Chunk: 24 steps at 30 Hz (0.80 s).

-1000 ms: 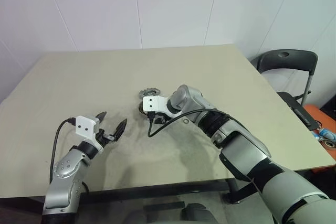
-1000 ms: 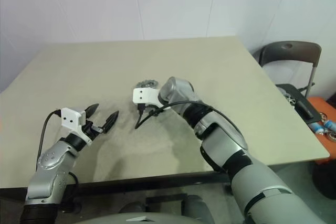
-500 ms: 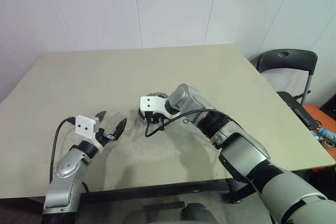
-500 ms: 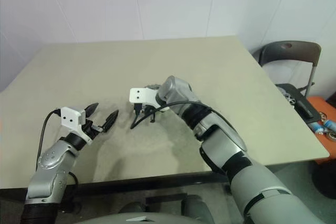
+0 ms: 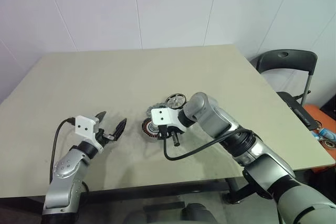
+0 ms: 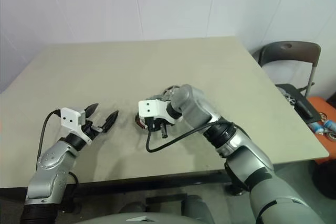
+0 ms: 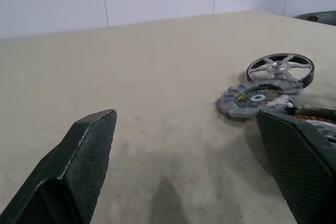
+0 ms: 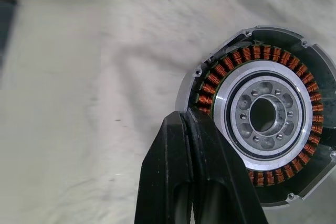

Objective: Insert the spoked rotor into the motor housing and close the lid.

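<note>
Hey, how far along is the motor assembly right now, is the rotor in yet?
Not yet. The round grey motor housing with copper windings sits open and empty. The black-rimmed spoked rotor and the notched silver lid lie on the beige table beside it. In hand: nothing; the right claw is shut and empty over the housing's edge, the left claw open. Left: insert the rotor, then close the lid.

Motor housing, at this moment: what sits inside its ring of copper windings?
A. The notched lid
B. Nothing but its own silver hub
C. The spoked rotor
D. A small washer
B: the motor housing shows only its bare silver hub, while the spoked rotor and lid lie on the table.
</note>
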Available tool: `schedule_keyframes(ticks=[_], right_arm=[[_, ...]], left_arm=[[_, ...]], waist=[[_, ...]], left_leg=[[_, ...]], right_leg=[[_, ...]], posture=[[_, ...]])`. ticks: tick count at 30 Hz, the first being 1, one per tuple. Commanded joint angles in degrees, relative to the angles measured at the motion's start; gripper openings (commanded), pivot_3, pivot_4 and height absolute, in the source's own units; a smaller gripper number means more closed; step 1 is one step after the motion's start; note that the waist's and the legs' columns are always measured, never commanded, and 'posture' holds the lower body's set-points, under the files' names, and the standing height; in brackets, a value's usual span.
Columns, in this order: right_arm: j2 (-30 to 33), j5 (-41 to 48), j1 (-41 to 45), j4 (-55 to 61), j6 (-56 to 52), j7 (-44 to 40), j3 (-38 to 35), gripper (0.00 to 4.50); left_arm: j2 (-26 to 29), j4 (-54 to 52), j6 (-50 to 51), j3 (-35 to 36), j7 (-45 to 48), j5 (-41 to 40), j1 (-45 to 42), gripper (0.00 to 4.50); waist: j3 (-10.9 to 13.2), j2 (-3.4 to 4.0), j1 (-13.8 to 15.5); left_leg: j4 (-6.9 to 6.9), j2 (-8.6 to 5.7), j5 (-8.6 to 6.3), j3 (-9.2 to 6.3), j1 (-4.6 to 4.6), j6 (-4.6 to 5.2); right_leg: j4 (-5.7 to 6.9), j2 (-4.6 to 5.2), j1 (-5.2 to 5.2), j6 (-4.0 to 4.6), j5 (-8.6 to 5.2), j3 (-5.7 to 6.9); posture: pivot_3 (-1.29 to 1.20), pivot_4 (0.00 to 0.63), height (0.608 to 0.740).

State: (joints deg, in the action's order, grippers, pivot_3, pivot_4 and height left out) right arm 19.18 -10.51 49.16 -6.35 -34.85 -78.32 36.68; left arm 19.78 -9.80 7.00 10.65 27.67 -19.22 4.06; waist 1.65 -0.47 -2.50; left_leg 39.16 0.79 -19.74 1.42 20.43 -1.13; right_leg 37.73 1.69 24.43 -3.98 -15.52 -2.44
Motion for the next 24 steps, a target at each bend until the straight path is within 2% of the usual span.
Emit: schedule_keyframes(ticks=[1,8,12,16,20,24], right_arm=[[-0.11,1.95,0.84,3.21,0.17,-0.38,-0.46,0.01],[-0.11,2.94,1.04,0.98,2.68,-0.01,0.51,0.01],[0.62,3.17,0.66,0.99,4.50,-0.31,0.54,0.92],[1.44,6.72,0.53,2.90,1.65,-0.67,-3.25,2.26],[2.87,9.11,-0.13,2.08,-0.88,3.16,-8.51,3.58],[3.54,12.29,-4.90,-0.13,4.39,8.99,-16.21,3.58]], left_arm=[[0.15,-1.39,-0.62,0.01,0.18,-0.18,-0.87,4.50],[0.15,-1.73,-0.55,-0.01,-0.13,-0.12,-0.48,4.50],[0.06,-2.04,-0.51,-0.04,-0.35,-0.10,-0.24,4.50],[-0.07,-1.89,-0.65,-0.14,-0.38,-0.09,-0.15,4.50],[-0.19,-1.76,-0.64,-0.34,-0.34,-0.07,-0.25,4.50],[-0.11,-1.37,-0.68,-0.48,-0.05,-0.06,-0.43,4.50]], waist=[[0.00,0.00,0.04],[0.00,-0.01,0.07],[-0.01,-0.02,0.07],[-0.02,-0.03,0.10],[-0.03,-0.04,0.22],[-0.06,-0.10,0.33]], left_leg=[[0.00,0.00,0.00,0.00,0.00,0.00],[0.01,0.00,0.00,0.00,0.01,0.00],[0.02,0.00,0.01,0.00,-0.03,-0.01],[0.03,0.00,0.01,0.00,-0.04,-0.01],[0.04,0.00,0.01,-0.01,-0.05,-0.01],[0.04,0.00,0.01,-0.01,-0.06,0.00]], right_leg=[[0.00,0.00,0.00,0.00,0.00,0.00],[0.00,0.00,-0.01,0.00,0.00,0.00],[0.01,-0.01,-0.03,0.00,0.00,0.00],[0.01,-0.01,-0.07,0.00,0.00,0.00],[0.02,0.01,-0.07,0.00,0.00,0.00],[0.02,0.01,-0.09,0.00,0.00,0.00]], posture=[[0.00,0.000,0.740],[0.00,0.000,0.740],[0.00,0.000,0.740],[0.00,0.000,0.740],[0.00,0.000,0.740],[0.00,0.000,0.740]])
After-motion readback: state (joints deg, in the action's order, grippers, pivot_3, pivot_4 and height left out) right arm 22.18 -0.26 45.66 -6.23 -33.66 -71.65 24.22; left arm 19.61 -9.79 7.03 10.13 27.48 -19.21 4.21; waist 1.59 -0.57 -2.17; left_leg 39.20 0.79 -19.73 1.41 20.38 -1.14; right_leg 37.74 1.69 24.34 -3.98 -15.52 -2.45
